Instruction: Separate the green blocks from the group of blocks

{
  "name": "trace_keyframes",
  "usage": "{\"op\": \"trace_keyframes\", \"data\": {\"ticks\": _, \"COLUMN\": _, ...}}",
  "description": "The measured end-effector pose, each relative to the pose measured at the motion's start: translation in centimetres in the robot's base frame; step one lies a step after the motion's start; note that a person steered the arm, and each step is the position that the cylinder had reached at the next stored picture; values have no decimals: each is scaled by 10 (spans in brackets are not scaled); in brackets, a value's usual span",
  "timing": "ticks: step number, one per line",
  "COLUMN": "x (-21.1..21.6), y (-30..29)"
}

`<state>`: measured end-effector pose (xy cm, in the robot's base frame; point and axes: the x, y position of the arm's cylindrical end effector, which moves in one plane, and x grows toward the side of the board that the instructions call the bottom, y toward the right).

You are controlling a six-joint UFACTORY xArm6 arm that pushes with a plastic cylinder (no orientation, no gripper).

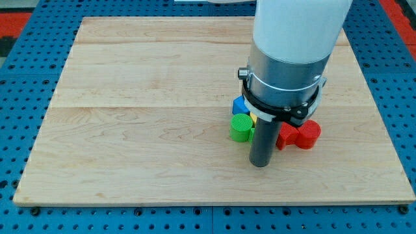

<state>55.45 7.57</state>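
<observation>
Camera view shows my tip (260,164) on the wooden board (143,130), bare, pinching nothing. Just to its upper left lies the green round block (240,127); the red block (299,134) sits to its right, the blue block (240,105) beyond.

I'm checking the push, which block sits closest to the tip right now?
The green block, just to the view's left of my tip. The red block lies further off to the right, and the blue block sits higher up.

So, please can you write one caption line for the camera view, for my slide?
My tip rests on the wooden board, just below a cluster of green, blue and red blocks.
</observation>
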Motion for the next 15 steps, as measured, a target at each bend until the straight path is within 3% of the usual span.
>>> {"op": "trace_keyframes", "data": {"ticks": 2, "x": -1, "y": 7}}
{"op": "trace_keyframes", "data": {"ticks": 3, "x": 18, "y": 41}}
{"op": "trace_keyframes", "data": {"ticks": 4, "x": 12, "y": 73}}
{"op": "trace_keyframes", "data": {"ticks": 7, "x": -68, "y": 75}}
{"op": "trace_keyframes", "data": {"ticks": 8, "x": -72, "y": 74}}
{"op": "trace_keyframes", "data": {"ticks": 9, "x": -47, "y": 86}}
{"op": "trace_keyframes", "data": {"ticks": 12, "x": -111, "y": -60}}
{"op": "trace_keyframes", "data": {"ticks": 13, "x": -105, "y": -86}}
{"op": "trace_keyframes", "data": {"ticks": 15, "x": -75, "y": -60}}
